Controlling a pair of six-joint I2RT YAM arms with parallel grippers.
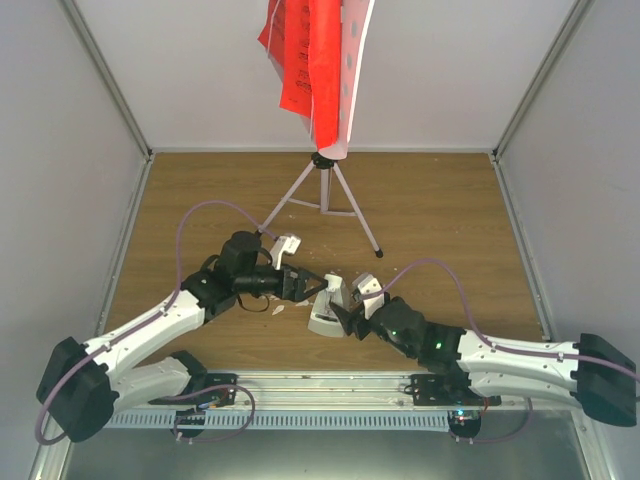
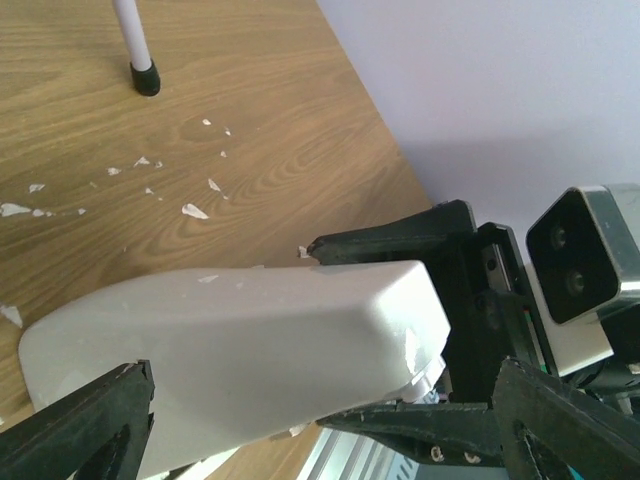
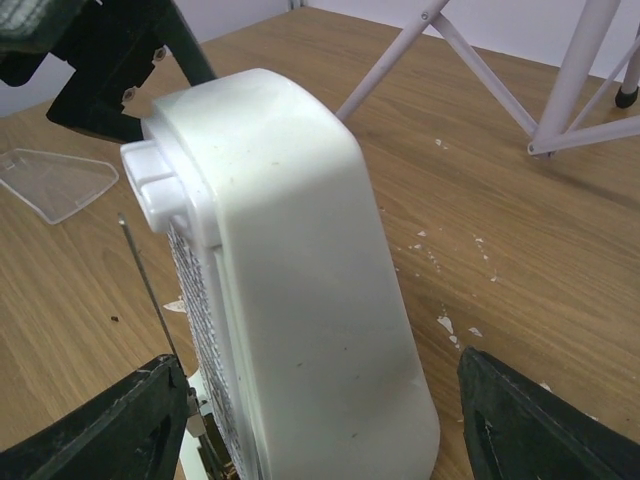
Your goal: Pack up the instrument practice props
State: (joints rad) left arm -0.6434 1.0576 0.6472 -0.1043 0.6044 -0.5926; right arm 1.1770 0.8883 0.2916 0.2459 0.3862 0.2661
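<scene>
**Two tools crowd one metronome at mid-worktop (image 1: 450, 220)**
The left tool (image 2: 325, 380), jaws wide apart, straddles the white metronome (image 3: 300, 250). The metronome's long axis spans that gap and runs along the right tool's (image 3: 320, 360) fingers, its knobbed end pointing away from that tool. The right tool flanks the broad end; whether it grips cannot be told. A squeeze on those smooth sides could pop it loose, or bend the thin rod (image 3: 148, 285) beside the right tool's left finger.

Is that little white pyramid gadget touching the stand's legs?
Apart. The top view shows a strip of bare table between the metronome and the nearest tripod foot.
</scene>
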